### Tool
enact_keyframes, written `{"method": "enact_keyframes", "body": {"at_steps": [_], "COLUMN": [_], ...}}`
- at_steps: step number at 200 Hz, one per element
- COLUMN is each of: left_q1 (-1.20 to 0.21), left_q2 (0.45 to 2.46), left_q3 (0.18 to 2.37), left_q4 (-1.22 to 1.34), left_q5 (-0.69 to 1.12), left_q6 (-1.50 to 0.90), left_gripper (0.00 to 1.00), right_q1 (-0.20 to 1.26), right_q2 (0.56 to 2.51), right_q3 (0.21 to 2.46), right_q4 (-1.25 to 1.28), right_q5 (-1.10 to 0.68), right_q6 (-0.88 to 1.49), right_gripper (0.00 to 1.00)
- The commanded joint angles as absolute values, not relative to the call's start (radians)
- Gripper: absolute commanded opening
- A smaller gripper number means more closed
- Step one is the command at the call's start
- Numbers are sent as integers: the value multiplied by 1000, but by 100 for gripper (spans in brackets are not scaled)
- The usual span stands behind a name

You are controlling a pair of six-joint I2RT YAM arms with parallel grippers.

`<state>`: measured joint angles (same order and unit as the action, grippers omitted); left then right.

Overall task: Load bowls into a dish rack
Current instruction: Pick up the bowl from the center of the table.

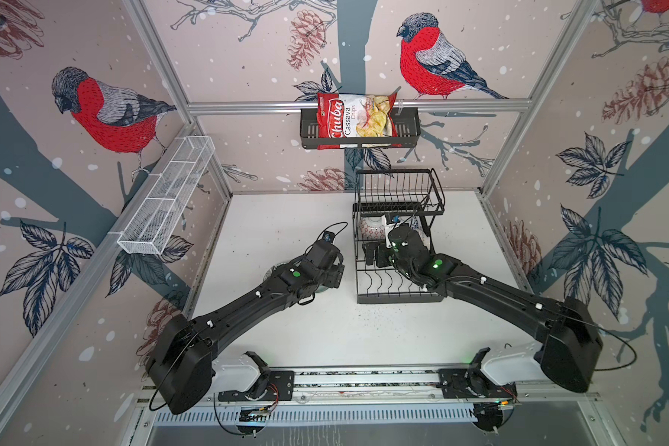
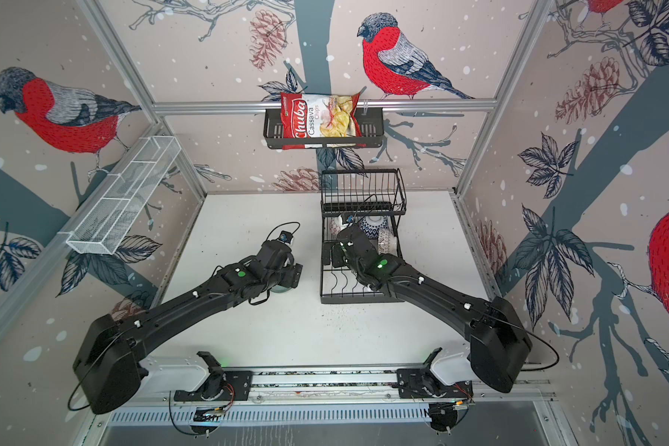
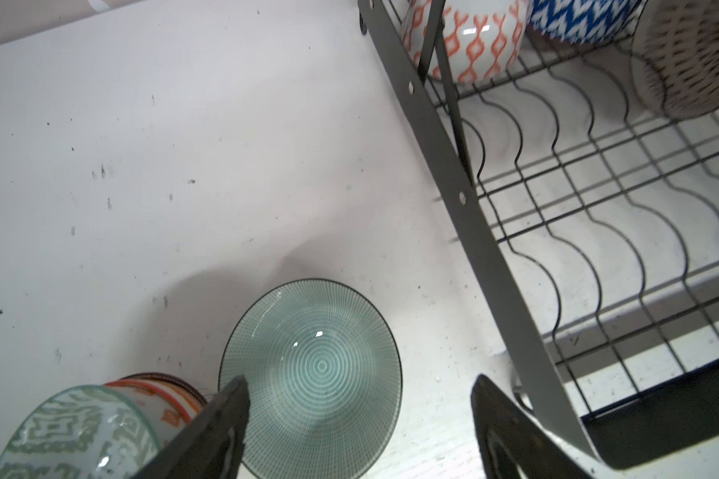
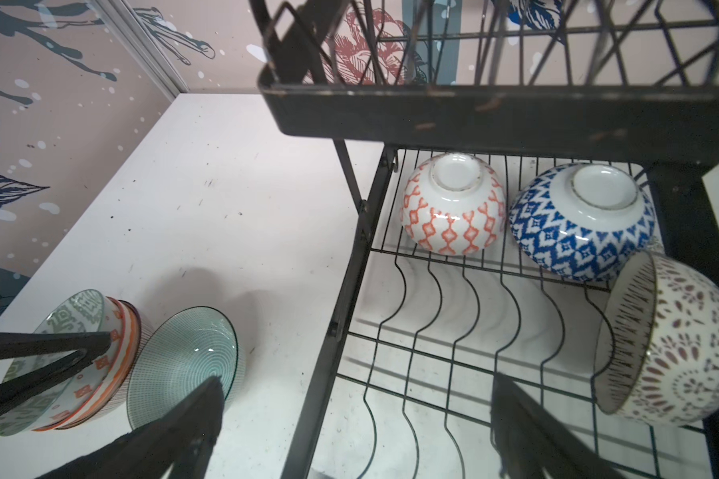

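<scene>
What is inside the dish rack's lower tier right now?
Three bowls: an orange-patterned bowl and a blue-patterned bowl, both upside down, and a brown-patterned bowl tipped on its edge. The raised basket's front bar hides anything farther back.

Glossy ceramic bowls [image 4: 453, 207], matt metal-wire dish rack [image 4: 432, 112]

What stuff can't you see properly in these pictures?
- Teal bowl and bowl stack on the table: in both top views the left arm covers them almost fully.
- Bowl stack, left wrist view: cut by the picture edge and a jaw of the left gripper, so its count is unclear.
- Brown-flecked bowl in the dish rack, left wrist view: cut off by the picture edge.
</scene>
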<state>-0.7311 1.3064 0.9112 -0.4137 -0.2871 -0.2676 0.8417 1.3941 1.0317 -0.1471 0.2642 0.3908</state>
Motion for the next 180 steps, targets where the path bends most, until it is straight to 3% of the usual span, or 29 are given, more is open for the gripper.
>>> {"method": "enact_keyframes", "body": {"at_steps": [1, 81, 180], "left_q1": [-760, -828, -830], "left_q2": [1317, 1498, 1640], "left_q3": [913, 973, 960], "left_q4": [-485, -647, -588], "left_q5": [-285, -397, -392], "left_q6": [-243, -300, -300], "left_gripper": [82, 69, 46], "right_q1": [842, 839, 835], "right_q2": [1391, 1428, 1423], "right_q3": [1028, 1016, 999], "right_q4": [-162, -125, -116], "right_q5": [278, 233, 230], "right_q6": [380, 382, 383], "right_gripper": [99, 100, 100]}}
